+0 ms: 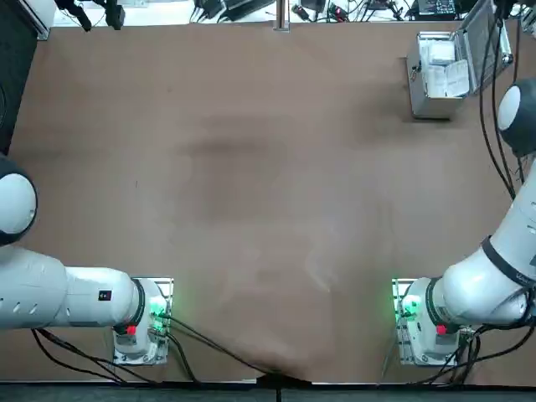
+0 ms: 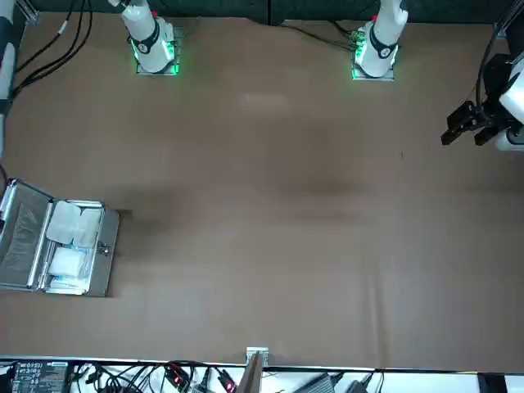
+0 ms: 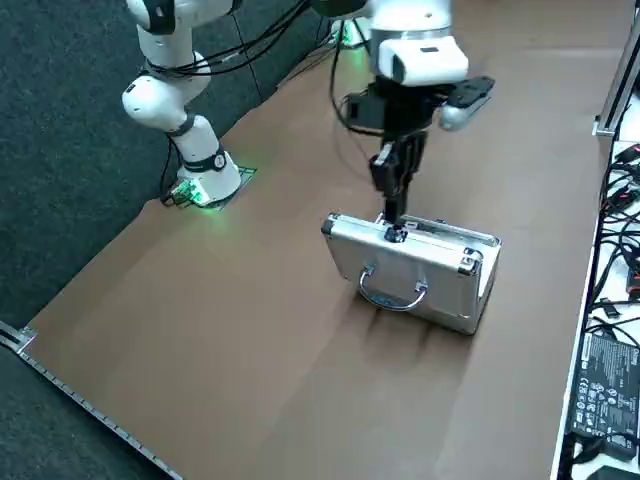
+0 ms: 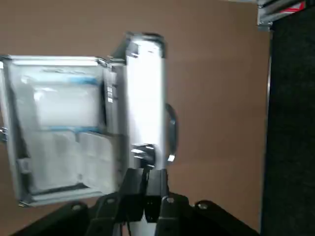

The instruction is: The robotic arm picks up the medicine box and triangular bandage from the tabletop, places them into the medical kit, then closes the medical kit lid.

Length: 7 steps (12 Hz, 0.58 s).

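The silver medical kit (image 1: 429, 99) stands at the table's far right corner. Its lid (image 3: 420, 275) is raised almost upright, handle (image 3: 392, 292) facing outward. Inside, on the pale lining, lie the flat medicine box (image 4: 66, 105) and the two-lobed triangular bandage (image 4: 76, 157). Both also show in the top view, the medicine box (image 1: 437, 52) farther from the arm bases than the bandage (image 1: 450, 81). My right gripper (image 3: 393, 212) hangs straight down from the robotic arm (image 3: 415, 50). Its fingers are shut, tips (image 4: 145, 183) against the lid's upper edge by a latch.
The kit sits close to the far table edge, where a metal rail (image 3: 612, 70), cables and electronics (image 3: 603, 395) lie. The right arm's base (image 1: 419, 322) and the parked left arm's base (image 1: 146, 322) glow green at the near edge. Brown tabletop (image 1: 251, 184) stretches between them.
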Each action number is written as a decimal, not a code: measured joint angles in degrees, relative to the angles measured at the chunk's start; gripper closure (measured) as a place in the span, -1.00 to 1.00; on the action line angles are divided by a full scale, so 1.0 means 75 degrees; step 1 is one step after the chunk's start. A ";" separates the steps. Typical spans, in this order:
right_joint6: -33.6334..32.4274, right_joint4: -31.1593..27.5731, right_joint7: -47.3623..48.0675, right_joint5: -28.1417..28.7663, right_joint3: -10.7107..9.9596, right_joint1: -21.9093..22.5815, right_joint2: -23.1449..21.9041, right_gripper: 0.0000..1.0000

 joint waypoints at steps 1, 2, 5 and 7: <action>0.0002 0.0000 -0.0251 0.0031 0.0002 -0.0177 -0.0014 0.95; 0.0006 0.0000 -0.0511 0.0114 0.0004 -0.0344 -0.0015 0.96; 0.0018 -0.0016 -0.1266 0.0753 0.0008 -0.0928 0.0015 0.96; 0.0024 -0.0057 -0.1540 0.1261 0.0025 -0.1289 0.0160 0.97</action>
